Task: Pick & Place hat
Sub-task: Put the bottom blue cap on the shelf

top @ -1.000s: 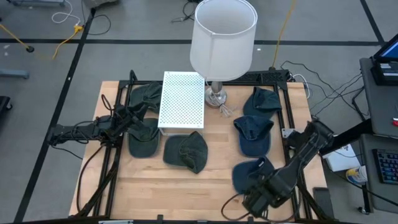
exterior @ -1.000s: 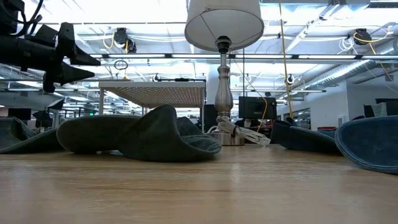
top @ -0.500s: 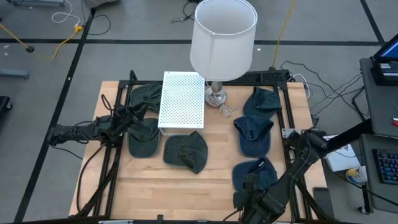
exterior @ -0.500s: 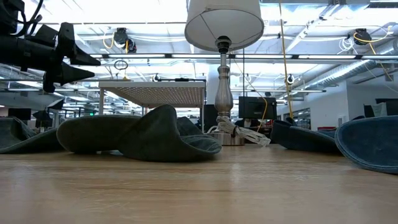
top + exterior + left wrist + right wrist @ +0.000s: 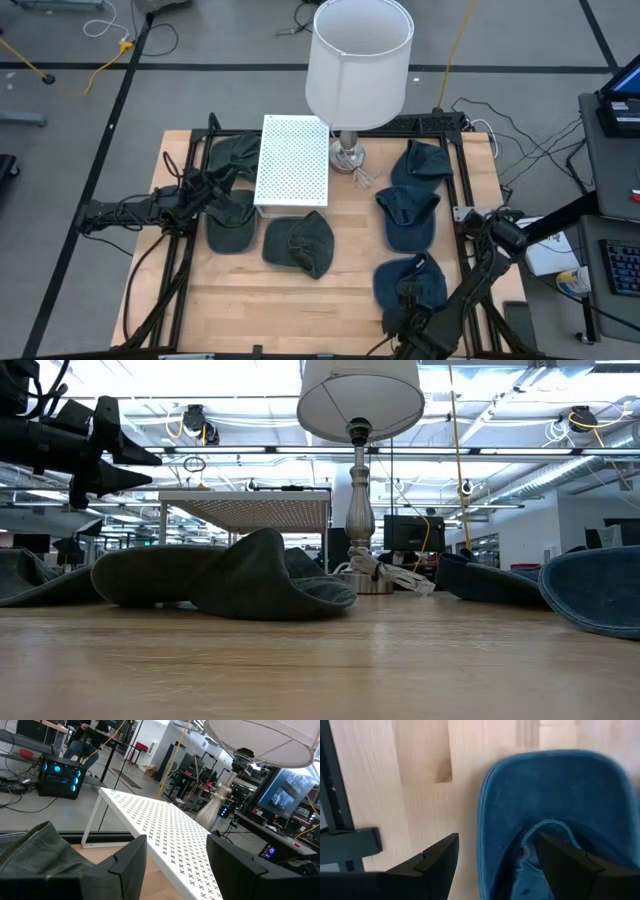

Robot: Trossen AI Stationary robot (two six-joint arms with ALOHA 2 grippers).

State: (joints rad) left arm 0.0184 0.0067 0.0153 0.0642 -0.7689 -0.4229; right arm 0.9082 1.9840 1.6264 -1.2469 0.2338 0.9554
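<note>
Six hats lie crown-up on the wooden table: three green on the left, three blue on the right. The nearest blue hat rests near the table's near right corner. My right gripper hangs open above it, pointing down, its fingers on either side of the hat's edge without touching. My left gripper is open and raised at the table's left, between two green hats, facing the white perforated rack.
A lamp with a white shade stands at the far middle, its base beside the white rack. A third green hat lies at the centre. Two more blue hats lie farther back. A black frame edges the table.
My right arm has carried its gripper almost straight down over the nearest blue hat. The hats have stayed where they were.
</note>
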